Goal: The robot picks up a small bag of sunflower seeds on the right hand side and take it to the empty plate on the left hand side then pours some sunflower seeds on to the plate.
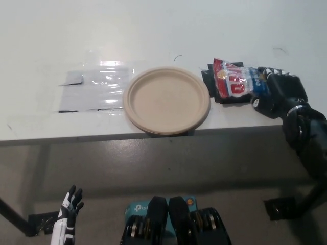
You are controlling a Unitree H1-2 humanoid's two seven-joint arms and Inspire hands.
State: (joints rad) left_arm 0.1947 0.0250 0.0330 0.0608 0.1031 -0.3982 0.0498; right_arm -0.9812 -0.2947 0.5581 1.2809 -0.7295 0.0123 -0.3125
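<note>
– Black fingers [263,84] are wrapping the right end of the glossy red and blue sunflower seed bag [236,81]; the black right hand [278,92] is closing on it, just right of the round beige paper plate [167,99].

– So the grasp is happening; is lifting next?

– I'm judging so: lifting, carrying left over the plate, then tipping. The hand is hiding the bag's far end, and its print is blurring.

– And the white left hand [68,217]?

– It is resting low, fingers spread, holding nothing.
</note>
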